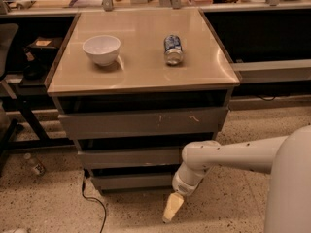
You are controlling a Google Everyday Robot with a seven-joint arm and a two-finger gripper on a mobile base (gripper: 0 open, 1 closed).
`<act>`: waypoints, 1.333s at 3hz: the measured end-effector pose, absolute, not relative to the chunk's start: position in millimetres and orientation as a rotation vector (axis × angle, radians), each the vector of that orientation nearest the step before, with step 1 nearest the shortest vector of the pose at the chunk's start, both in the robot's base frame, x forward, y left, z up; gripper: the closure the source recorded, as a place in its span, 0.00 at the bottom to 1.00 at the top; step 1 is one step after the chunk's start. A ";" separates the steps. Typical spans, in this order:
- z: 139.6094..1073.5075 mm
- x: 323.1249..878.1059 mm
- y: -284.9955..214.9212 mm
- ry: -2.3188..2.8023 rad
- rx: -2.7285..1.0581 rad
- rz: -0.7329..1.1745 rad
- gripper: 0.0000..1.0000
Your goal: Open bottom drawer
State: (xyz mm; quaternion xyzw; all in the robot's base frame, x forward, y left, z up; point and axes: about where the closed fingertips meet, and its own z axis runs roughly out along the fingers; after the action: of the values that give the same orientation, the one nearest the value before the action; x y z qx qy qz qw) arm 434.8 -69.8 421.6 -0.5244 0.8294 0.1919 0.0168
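Note:
The bottom drawer [131, 181] is the lowest and slimmest grey front of the cabinet's three, just above the speckled floor, and it sits pushed in. My white arm reaches in from the right and bends down in front of the cabinet. My gripper [172, 208] with its tan fingers points down at the floor, just below the right part of the bottom drawer's front, not touching it.
The mid-sized drawer [129, 158] and the tall scratched drawer [143, 123] are above. A white bowl [101, 49] and a lying can [173, 49] sit on the cabinet top. A black cable [92, 200] trails on the floor at the left. A plastic bottle [34, 164] lies by a desk leg.

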 end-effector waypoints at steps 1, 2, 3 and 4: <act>400.3 437.6 -68.8 2.584 -1.614 0.640 0.00; 363.5 455.2 -75.2 2.585 -1.543 0.668 0.00; 331.1 478.0 -85.0 2.597 -1.473 0.665 0.00; 305.1 499.5 -94.1 2.617 -1.421 0.642 0.00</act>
State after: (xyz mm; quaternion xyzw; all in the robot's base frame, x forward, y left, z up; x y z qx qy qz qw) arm 499.5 -94.1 305.1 -0.4659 0.8581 0.2105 0.0477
